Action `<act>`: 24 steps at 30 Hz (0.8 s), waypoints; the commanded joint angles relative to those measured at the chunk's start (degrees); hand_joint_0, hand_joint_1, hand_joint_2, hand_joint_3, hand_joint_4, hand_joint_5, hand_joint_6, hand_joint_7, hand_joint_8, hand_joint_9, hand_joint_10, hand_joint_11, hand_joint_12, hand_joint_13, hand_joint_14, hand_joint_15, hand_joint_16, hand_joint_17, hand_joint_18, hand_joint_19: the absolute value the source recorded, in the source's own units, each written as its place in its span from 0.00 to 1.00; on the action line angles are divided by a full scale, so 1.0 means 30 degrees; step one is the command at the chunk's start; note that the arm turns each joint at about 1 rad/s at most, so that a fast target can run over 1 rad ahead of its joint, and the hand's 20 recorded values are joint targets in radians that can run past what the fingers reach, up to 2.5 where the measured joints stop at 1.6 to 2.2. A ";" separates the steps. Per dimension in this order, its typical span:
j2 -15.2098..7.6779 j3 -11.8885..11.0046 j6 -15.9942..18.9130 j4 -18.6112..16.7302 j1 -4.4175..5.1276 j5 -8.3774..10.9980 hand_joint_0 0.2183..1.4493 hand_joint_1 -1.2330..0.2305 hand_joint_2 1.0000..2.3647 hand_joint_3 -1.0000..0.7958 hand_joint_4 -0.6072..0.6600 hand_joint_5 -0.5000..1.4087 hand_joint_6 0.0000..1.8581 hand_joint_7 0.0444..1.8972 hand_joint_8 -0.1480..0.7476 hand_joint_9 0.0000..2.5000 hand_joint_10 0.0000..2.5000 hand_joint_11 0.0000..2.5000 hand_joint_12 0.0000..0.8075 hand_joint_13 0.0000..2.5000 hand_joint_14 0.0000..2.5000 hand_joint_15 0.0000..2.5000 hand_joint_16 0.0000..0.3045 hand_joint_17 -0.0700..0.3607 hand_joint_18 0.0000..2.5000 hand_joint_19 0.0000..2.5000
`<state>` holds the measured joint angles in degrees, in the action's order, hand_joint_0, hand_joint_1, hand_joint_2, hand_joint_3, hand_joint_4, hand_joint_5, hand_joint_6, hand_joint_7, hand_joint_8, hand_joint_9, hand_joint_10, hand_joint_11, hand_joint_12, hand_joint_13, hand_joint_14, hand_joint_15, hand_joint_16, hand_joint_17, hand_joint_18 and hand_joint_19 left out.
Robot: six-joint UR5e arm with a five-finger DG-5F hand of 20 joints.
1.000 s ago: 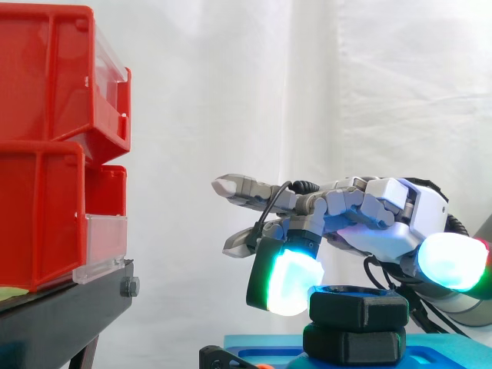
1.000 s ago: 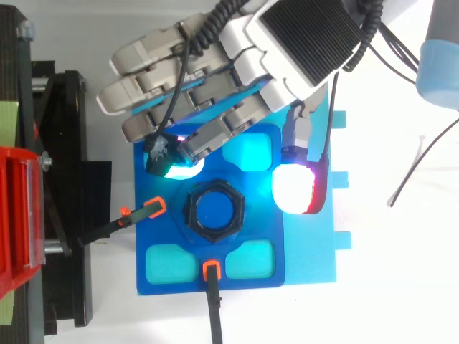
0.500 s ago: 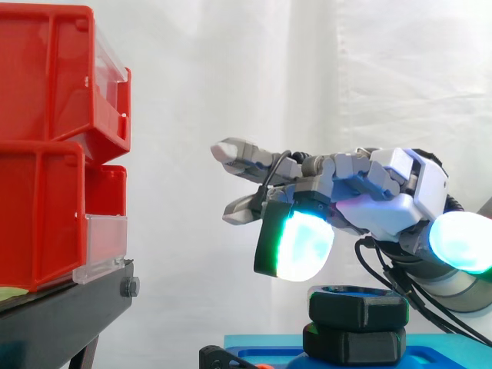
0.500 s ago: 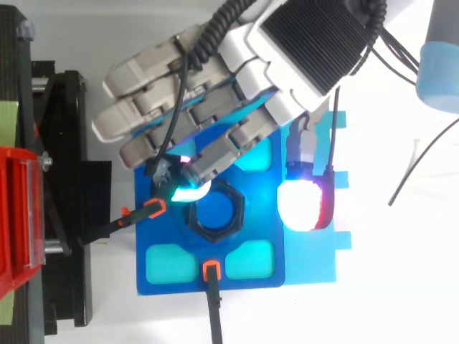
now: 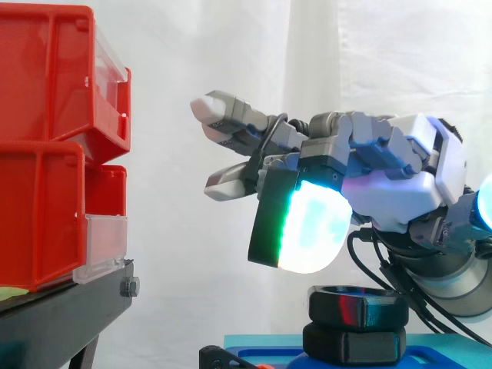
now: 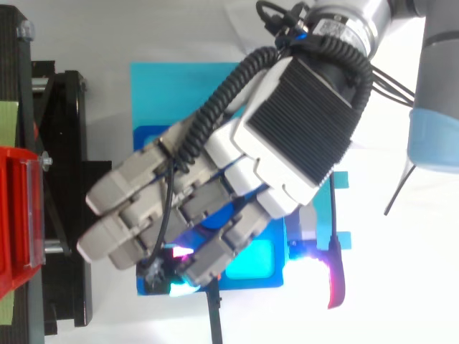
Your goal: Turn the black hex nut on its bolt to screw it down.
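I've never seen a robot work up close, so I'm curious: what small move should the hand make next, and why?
Probably lower down onto the black hex nut. In the side view the hand hovers above it, fingers relaxed and holding nothing, and its glowing pad hangs clear of the nut, so nothing can turn it yet.

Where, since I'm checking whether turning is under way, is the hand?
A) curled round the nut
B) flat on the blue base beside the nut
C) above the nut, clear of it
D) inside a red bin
C: in the side view the hand hangs above the nut with its fingers open, and a gap shows between its glowing pad and the nut's top.
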<state>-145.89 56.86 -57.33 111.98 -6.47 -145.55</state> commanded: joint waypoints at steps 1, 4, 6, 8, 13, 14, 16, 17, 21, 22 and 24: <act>-0.0002 0.0120 -0.0110 -0.0062 0.0371 0.0032 0.16 0.77 0.00 0.28 0.75 0.21 0.27 0.60 0.54 0.22 0.00 0.09 0.49 0.03 0.00 0.01 0.21 0.49 0.00 0.08; -0.0002 0.0295 -0.0139 -0.0062 0.0488 0.0149 0.16 0.77 0.00 0.28 0.74 0.21 0.27 0.60 0.54 0.22 0.00 0.09 0.48 0.03 0.00 0.01 0.20 0.49 0.00 0.08; -0.0002 0.0354 -0.0139 -0.0120 0.0547 0.0266 0.16 0.77 0.00 0.28 0.74 0.21 0.27 0.61 0.54 0.22 0.00 0.09 0.48 0.03 0.00 0.01 0.20 0.49 0.00 0.08; -0.0031 0.0383 -0.0198 -0.0237 0.0547 0.0354 0.17 0.77 0.00 0.28 0.74 0.21 0.27 0.60 0.54 0.22 0.00 0.09 0.48 0.03 0.00 0.02 0.20 0.48 0.00 0.08; -0.0061 0.0413 -0.0257 -0.0267 0.0605 0.0354 0.17 0.77 0.00 0.28 0.74 0.21 0.27 0.61 0.54 0.21 0.00 0.09 0.48 0.03 0.00 0.01 0.20 0.48 0.00 0.08; -0.0061 0.0413 -0.0257 -0.0267 0.0605 0.0354 0.17 0.77 0.00 0.28 0.74 0.21 0.27 0.61 0.53 0.21 0.00 0.09 0.48 0.03 0.00 0.01 0.20 0.48 0.00 0.08; -0.0090 0.0413 -0.0286 -0.0267 0.0635 0.0354 0.17 0.77 0.00 0.28 0.74 0.21 0.27 0.61 0.54 0.21 0.00 0.09 0.48 0.03 0.00 0.01 0.20 0.48 0.00 0.08; -0.0061 0.0413 -0.0286 -0.0267 0.0635 0.0412 0.17 0.77 0.00 0.28 0.74 0.21 0.27 0.61 0.53 0.21 0.00 0.09 0.47 0.03 0.00 0.01 0.20 0.48 0.00 0.08; -0.0061 0.0413 -0.0286 -0.0267 0.0635 0.0471 0.17 0.77 0.00 0.28 0.74 0.21 0.27 0.60 0.53 0.21 0.00 0.09 0.47 0.03 0.00 0.01 0.20 0.48 0.00 0.08; -0.0090 0.0413 -0.0286 -0.0267 0.0635 0.0471 0.17 0.77 0.00 0.28 0.74 0.21 0.27 0.61 0.53 0.21 0.00 0.09 0.47 0.03 0.00 0.01 0.20 0.47 0.00 0.08; -0.0090 0.0413 -0.0315 -0.0267 0.0635 0.0471 0.17 0.77 0.00 0.28 0.74 0.21 0.27 0.61 0.53 0.21 0.00 0.09 0.47 0.03 0.00 0.01 0.20 0.48 0.00 0.08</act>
<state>-146.14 58.09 -58.20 111.18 -4.58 -144.17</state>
